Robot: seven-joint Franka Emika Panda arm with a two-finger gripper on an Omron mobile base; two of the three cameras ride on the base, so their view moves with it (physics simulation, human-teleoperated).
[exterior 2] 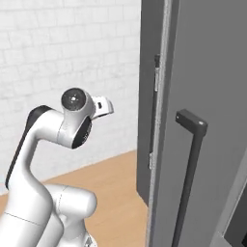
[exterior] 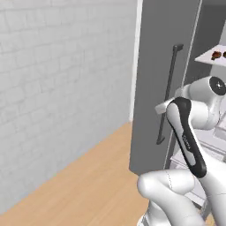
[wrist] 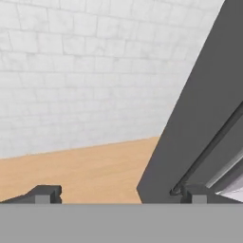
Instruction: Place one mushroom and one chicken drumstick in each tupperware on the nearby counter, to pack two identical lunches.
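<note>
Fingers (wrist: pixel 118 194) spread wide, nothing gripped; fridge door (wrist: pixel 199 109) swung open just right of them, probably for food access.

Rendered kitchen, tall grey fridge door (exterior: pixel 154 79) with bar handle (exterior: pixel 167 95), white brick wall (exterior: pixel 62 79), wooden floor (exterior: pixel 88 185)

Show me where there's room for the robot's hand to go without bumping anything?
The widest bare patch is the wooden floor between the white brick wall and the tall grey door. It looks crowded on the right, where the door's bar handle stands close to the arm and a shelf holds small brown food. The open gripper faces the free floor.
</note>
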